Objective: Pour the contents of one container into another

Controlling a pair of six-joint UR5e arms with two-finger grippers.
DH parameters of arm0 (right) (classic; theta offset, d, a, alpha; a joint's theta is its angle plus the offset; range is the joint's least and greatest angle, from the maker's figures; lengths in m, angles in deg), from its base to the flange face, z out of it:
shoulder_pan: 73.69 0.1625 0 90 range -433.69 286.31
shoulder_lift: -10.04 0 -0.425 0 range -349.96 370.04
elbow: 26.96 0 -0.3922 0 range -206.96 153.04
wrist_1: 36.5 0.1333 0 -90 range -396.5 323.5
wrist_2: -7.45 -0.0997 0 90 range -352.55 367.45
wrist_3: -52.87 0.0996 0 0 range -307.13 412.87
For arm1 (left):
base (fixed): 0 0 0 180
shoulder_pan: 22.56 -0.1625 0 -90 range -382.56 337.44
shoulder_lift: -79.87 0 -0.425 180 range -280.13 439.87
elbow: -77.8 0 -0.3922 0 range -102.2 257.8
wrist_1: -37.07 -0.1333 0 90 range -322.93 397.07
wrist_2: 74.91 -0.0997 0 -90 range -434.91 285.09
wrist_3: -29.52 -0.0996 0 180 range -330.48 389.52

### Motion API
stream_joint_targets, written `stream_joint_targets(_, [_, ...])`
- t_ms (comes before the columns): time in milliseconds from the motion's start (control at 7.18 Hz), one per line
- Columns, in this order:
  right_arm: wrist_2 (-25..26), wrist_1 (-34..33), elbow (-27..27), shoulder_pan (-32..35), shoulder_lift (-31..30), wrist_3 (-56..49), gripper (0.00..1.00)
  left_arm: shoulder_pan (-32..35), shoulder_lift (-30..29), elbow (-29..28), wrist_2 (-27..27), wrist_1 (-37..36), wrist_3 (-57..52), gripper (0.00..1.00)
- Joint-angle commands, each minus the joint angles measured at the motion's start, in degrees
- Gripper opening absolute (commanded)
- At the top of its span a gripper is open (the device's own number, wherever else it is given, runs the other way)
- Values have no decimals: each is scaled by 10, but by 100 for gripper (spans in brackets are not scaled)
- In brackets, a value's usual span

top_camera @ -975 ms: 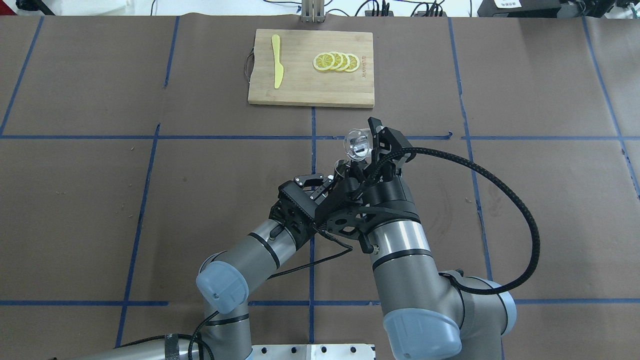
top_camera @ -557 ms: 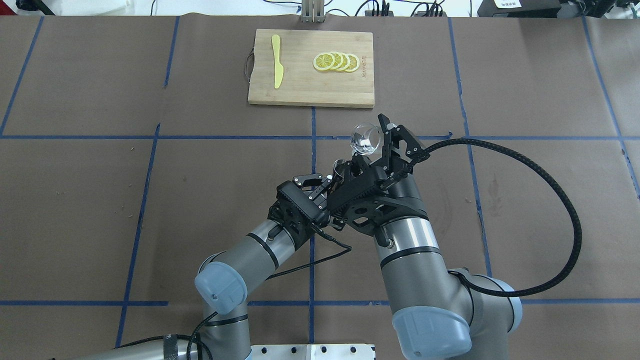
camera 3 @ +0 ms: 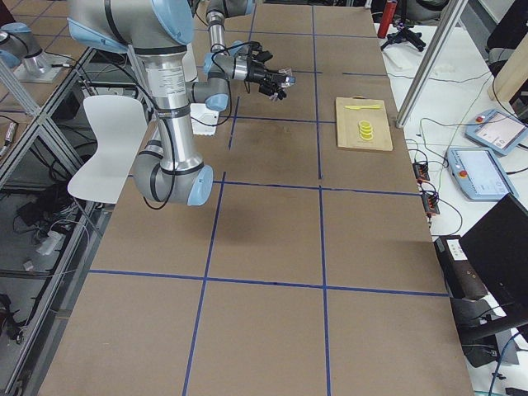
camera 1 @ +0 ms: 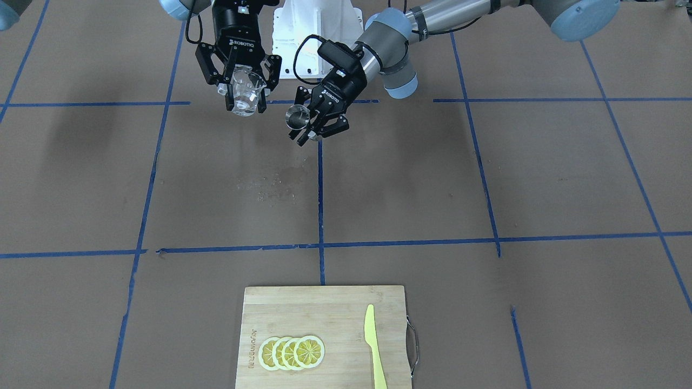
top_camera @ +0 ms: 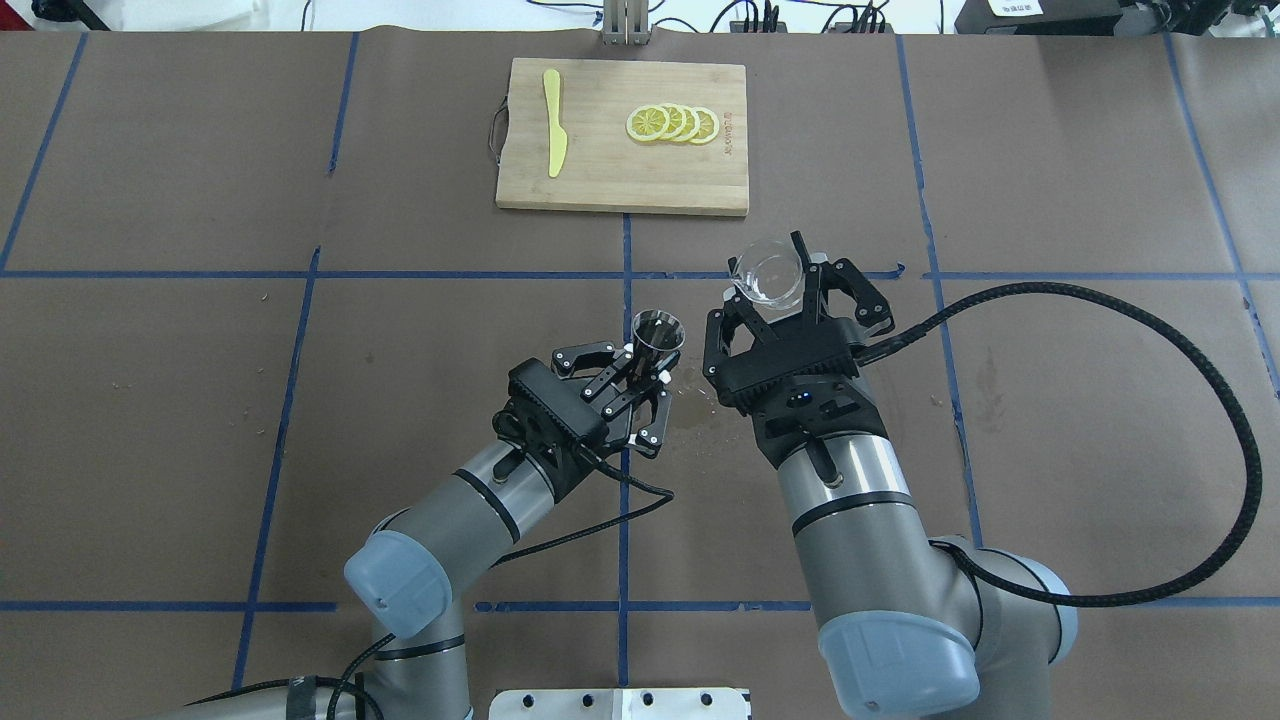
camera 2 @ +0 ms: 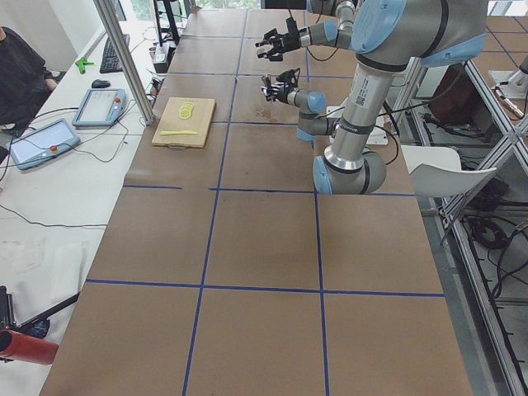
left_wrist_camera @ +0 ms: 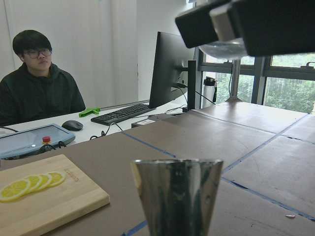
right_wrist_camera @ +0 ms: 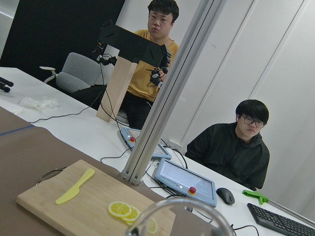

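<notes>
Above the middle of the brown-paper worktop (top_camera: 180, 400), on the robot's side, both arms hold their containers clear of the surface, side by side and not touching. The left gripper (top_camera: 648, 362) pinches a small flared steel cup (top_camera: 657, 330) near its base. The cup stands upright with its mouth open upward, as the left wrist view shows. The right gripper (top_camera: 770, 288) is clamped on a clear glass beaker (top_camera: 768, 274), whose rim likewise faces up. In the left wrist view the beaker's underside sits higher than the cup's rim and off to one side. Whether either vessel holds liquid cannot be told. On the paper below and between the two grippers lies a darker speckled patch (top_camera: 700, 410). At the far edge of the worktop rests a wooden cutting board (top_camera: 620, 185). It carries a row of overlapping lemon slices (top_camera: 672, 124) and, well apart from them, a yellow plastic knife (top_camera: 553, 125). Blue tape lines (top_camera: 300, 275) divide the worktop into squares.
</notes>
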Motion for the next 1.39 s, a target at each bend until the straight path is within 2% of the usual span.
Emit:
stream_joint_targets(0, [-13, -1, 20, 0, -16, 50, 0, 3, 30, 9, -48, 10, 50, 0])
stream_joint_targets(279, [-41, -1, 22, 0, -29, 142, 0, 11, 68, 9, -134, 11, 63, 0])
stream_joint_targets(697, [-40, 0, 25, 1, -62, 147, 0, 45, 96, 11, -229, 4, 69, 0])
stream_joint_targets(975, [-42, 0, 57, 4, -125, 151, 0, 83, 142, 12, -254, 3, 88, 0])
stream_joint_targets(1254, [-56, -1, 68, 4, -131, 209, 0, 130, 191, 12, -251, 0, 109, 0])
